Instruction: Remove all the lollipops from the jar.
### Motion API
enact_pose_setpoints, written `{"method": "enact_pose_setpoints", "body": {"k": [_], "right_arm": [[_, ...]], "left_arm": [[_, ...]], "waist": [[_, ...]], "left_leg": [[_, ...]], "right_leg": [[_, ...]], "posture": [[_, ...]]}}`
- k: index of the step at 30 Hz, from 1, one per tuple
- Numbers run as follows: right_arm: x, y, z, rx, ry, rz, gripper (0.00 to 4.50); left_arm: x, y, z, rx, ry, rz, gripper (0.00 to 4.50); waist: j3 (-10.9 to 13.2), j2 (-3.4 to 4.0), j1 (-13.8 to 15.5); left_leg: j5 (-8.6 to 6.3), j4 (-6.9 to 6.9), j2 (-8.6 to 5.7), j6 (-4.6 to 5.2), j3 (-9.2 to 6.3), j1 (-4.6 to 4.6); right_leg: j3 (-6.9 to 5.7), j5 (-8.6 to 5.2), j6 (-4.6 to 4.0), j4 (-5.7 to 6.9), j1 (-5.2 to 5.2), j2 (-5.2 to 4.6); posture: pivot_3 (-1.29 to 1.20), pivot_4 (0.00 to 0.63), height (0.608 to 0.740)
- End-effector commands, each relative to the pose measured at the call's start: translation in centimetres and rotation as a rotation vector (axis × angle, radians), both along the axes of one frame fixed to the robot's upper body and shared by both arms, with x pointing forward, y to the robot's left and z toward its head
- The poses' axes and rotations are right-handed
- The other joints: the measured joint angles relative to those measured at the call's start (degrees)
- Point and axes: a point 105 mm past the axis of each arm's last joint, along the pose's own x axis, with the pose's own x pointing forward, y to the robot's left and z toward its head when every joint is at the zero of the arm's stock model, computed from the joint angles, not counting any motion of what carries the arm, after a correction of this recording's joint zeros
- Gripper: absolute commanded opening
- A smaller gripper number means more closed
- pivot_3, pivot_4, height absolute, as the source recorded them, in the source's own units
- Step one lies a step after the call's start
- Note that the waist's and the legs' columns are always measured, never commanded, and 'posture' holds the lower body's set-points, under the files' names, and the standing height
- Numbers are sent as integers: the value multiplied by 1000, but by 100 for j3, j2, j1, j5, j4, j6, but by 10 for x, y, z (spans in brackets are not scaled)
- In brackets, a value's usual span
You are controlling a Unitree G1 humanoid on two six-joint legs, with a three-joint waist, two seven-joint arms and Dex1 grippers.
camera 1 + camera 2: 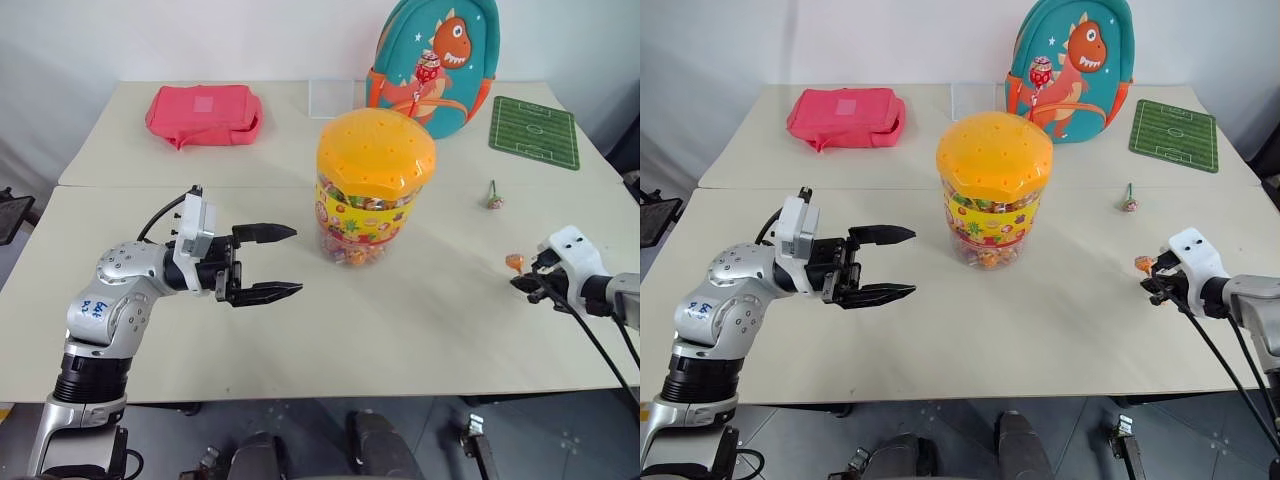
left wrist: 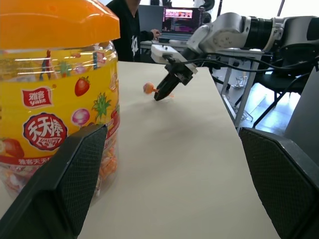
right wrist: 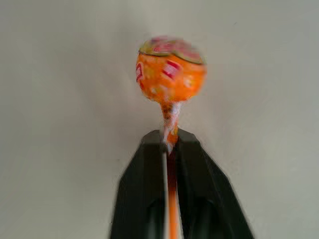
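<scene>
While the left gripper (image 1: 283, 262) waits spread wide just beside the jar (image 1: 374, 185) at mid-table, the right gripper (image 3: 170, 144) pinches the stick of an orange lollipop (image 3: 170, 73) low over the table's (image 1: 420, 330) right side, another lollipop (image 1: 494, 197) lying farther back.

The two head views look forward and down from above onto the table (image 1: 400, 330), from nearly the same spot; both take in the jar (image 1: 375, 185) and both arms. The left wrist camera sits low, looking across the tabletop past the jar toward the right gripper (image 2: 162, 92). The right wrist camera looks closely along its fingers (image 3: 144, 199) at an orange lollipop (image 3: 170, 74).
</scene>
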Motion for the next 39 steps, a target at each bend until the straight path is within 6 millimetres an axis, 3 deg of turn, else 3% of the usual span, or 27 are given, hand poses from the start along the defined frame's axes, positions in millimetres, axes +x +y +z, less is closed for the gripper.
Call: {"method": "enact_pose_setpoints", "body": {"k": [1,5,10,15,18,20,23,26,33,36,39], "right_arm": [[-4,-12,10,0,-24,-19,1624],[-3,-17,27,30,-91,-12,2921],[-4,7,85,141,-320,210,4479],[-3,54,166,464,-576,392,4479],[1,83,188,549,-631,465,4479],[15,105,200,586,-665,459,4479],[48,147,212,608,-638,429,4479],[63,177,213,611,-588,434,4479],[76,190,210,662,-544,383,4479],[75,190,210,671,-546,391,3905],[75,191,211,672,-551,399,2946]], "left_arm": [[-4,3,10,-14,-33,5,4500],[-1,7,14,-34,-30,34,4500],[6,16,25,-129,-26,113,4500],[18,32,44,-301,-17,231,4500],[21,35,50,-347,-20,263,4500],[23,35,53,-365,-22,273,4500],[23,31,51,-359,-20,269,4500],[23,29,50,-354,-18,267,4500],[21,28,53,-362,-36,270,4500],[20,29,52,-365,-35,279,4500],[20,30,51,-365,-33,284,4500]], "waist": [[0,0,4],[0,0,18],[0,0,19],[0,1,-38],[0,0,-31],[0,0,-21],[0,0,-40],[0,0,-89],[0,0,-158],[0,0,-182],[0,0,-202]], "left_leg": [[0,0,0,0,0,0],[0,2,-2,0,0,0],[0,2,-2,0,0,0],[0,6,3,0,-2,3],[2,8,8,-4,-20,8],[2,6,8,-4,-26,5],[2,7,2,-4,-23,-4],[2,6,3,-5,-18,-8],[0,-5,-3,-2,-35,-49],[0,-3,1,-2,-38,-50],[2,3,3,-4,-37,-49]], "right_leg": [[0,0,0,0,0,0],[0,0,0,0,1,-1],[0,0,0,1,1,0],[0,0,0,10,0,1],[-11,0,0,32,0,2],[-17,0,0,31,0,1],[-15,0,0,31,-9,-7],[-19,0,0,47,-27,-9],[-49,3,5,72,-63,-25],[-49,3,5,70,-67,-23],[-41,3,5,79,-71,-20]], "posture": [[0,150,740],[0,150,740],[0,150,740],[0,150,740],[0,150,740],[0,150,740],[0,150,740],[0,150,740],[0,150,740],[0,150,740],[0,150,740]]}}
